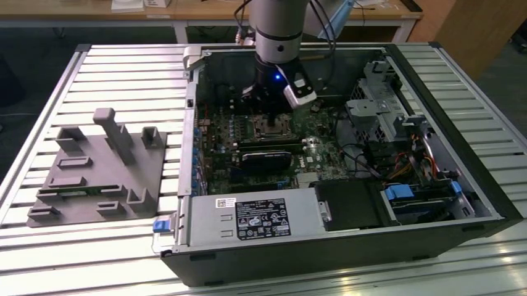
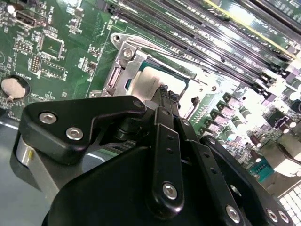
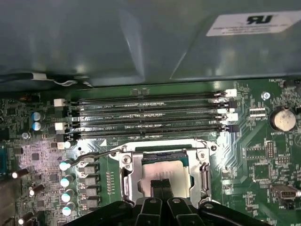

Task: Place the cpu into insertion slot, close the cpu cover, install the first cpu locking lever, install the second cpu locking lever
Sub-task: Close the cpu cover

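Observation:
The cpu (image 3: 157,169) (image 2: 146,81), a pale silver square, lies in the insertion slot (image 1: 268,127) on the green motherboard. The cpu cover (image 3: 205,165) (image 2: 123,54), a silver frame, lies flat around it, and the chip shows through its window. My gripper (image 3: 162,184) (image 2: 167,90) (image 1: 270,116) hangs straight over the socket. Its black fingertips are shut together at the chip's near edge, with nothing between them. A thin wire locking lever (image 3: 94,154) sticks out sideways from one corner of the socket.
Long memory slots (image 3: 146,113) run just beyond the socket. Capacitors (image 3: 66,197) stand beside it, and a coin battery (image 3: 282,118) lies off to the other side. The open case holds a black card (image 1: 268,159), a drive cage (image 1: 379,105) and cables. A grey fixture (image 1: 99,166) sits on the table at the exterior view's left.

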Robot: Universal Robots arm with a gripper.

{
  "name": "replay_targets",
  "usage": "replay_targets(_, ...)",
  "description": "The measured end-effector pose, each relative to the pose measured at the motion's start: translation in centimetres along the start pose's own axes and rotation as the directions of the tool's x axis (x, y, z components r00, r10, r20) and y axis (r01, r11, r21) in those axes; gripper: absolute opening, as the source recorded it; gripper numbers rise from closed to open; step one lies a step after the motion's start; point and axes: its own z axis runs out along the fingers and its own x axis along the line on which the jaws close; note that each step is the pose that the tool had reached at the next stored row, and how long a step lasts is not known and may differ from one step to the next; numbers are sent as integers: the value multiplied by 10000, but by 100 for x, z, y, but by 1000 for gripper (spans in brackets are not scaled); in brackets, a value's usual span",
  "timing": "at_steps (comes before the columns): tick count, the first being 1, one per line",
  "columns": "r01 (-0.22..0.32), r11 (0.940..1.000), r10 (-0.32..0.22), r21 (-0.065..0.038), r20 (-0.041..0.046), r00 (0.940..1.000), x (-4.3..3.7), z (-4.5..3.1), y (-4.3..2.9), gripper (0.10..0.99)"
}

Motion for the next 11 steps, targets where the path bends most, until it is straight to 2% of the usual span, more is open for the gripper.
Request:
replay_targets(1, 30, 10000, -30, -29, 50, 10000, 0, 2, -1, 106)
replay_targets(5, 75, 9999, -72, -84, 344, 9994, 9, 8, -12, 106)
replay_targets(6, 76, 9999, -73, -85, 366, 9993, 11, 8, -12, 106)
replay_targets(11, 34, 10000, -31, -83, 372, 9993, 32, 9, -14, 106)
